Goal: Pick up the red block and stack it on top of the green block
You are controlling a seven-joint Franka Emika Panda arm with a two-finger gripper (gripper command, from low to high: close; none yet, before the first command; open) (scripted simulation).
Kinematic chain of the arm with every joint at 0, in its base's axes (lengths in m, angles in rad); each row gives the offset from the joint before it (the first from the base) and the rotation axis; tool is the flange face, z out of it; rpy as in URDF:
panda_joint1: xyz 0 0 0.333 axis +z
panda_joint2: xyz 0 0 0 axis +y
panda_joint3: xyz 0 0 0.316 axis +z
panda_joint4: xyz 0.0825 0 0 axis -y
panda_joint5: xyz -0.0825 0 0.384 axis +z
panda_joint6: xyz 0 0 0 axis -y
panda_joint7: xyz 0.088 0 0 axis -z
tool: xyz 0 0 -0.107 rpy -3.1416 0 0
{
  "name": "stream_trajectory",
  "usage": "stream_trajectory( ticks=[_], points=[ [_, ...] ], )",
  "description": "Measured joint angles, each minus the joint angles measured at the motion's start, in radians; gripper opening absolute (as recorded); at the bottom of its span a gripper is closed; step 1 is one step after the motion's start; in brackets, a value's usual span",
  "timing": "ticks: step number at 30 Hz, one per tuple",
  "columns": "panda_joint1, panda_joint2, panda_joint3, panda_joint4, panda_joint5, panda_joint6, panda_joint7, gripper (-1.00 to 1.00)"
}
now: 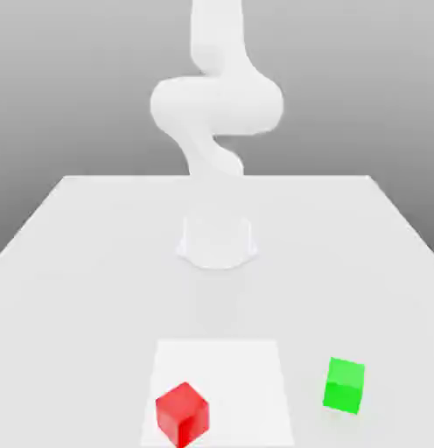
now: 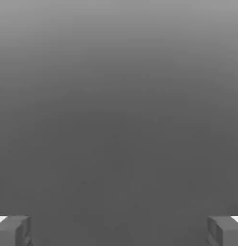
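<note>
I hold my end effector [image 2: 119, 230] spread wide, one finger well apart from the other, with plain grey between them and no block in their grip. The grey is darker close to my fingertips and paler farther off in the hand view. My white arm [image 1: 217, 105] rises from its base [image 1: 217, 243] on the pale worktop [image 1: 98, 306], bends, and runs out through the top of the exterior view.

The red block [image 1: 182, 415] is away from my end effector, outside the space between my fingers. It sits on a white square [image 1: 225, 385] lying on the worktop, near the edge closest to the exterior camera and toward the exterior view's left, with one upright corner turned to that camera.

The green block [image 1: 344, 386] is also away from my end effector, on the worktop itself, beyond the white square toward the exterior view's right and slightly turned. The two blocks stand well apart from each other, the white square reaching partway between them
</note>
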Motion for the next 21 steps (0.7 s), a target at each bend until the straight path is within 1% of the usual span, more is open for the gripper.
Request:
stream_trajectory(
  ticks=[9, 16, 21],
  points=[
    [0.129, 0.334, -0.151, -0.058, 0.093, 0.119, -0.329, 0.00],
    [0.167, 0.589, -0.203, -0.101, 0.166, 0.209, -0.581, 0.00],
    [0.162, 0.763, -0.210, -0.134, 0.172, 0.278, -0.728, 0.00]
  ],
)
